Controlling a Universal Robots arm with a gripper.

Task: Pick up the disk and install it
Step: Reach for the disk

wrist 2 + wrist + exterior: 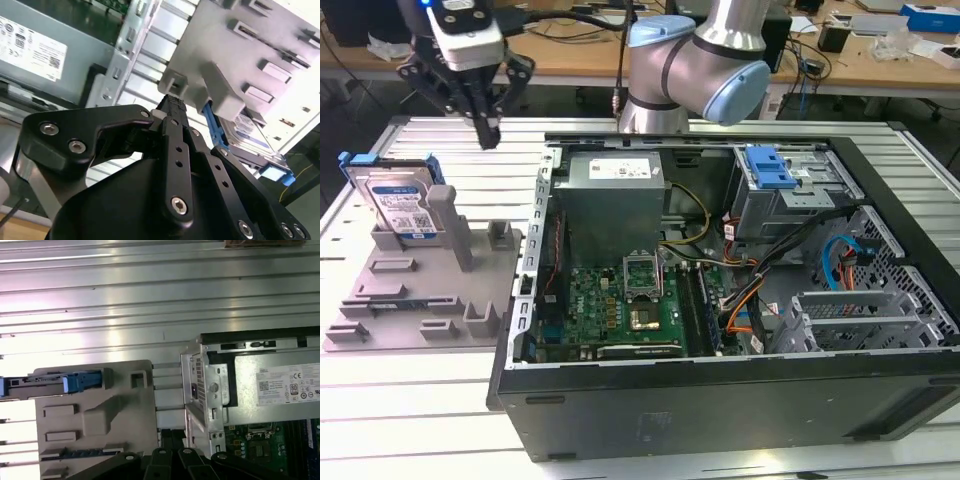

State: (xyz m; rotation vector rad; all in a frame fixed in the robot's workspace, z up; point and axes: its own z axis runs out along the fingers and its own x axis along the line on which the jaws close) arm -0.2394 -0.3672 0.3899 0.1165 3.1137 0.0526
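Disk [402, 205]: stands on edge in grey holder [430, 320], on tabletop [410, 400], to the exterior view's left of open computer case [720, 420].
End effector [488, 138]: above the holder's rear, clear of the disk; fingers closed together, nothing held.

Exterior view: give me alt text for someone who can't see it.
A black robot gripper, closed and empty, hovers above a slatted metal table, near a silver hard drive with blue rails standing on edge in a grey plastic fixture. To the exterior view's right lies an open black computer case, green motherboard exposed.
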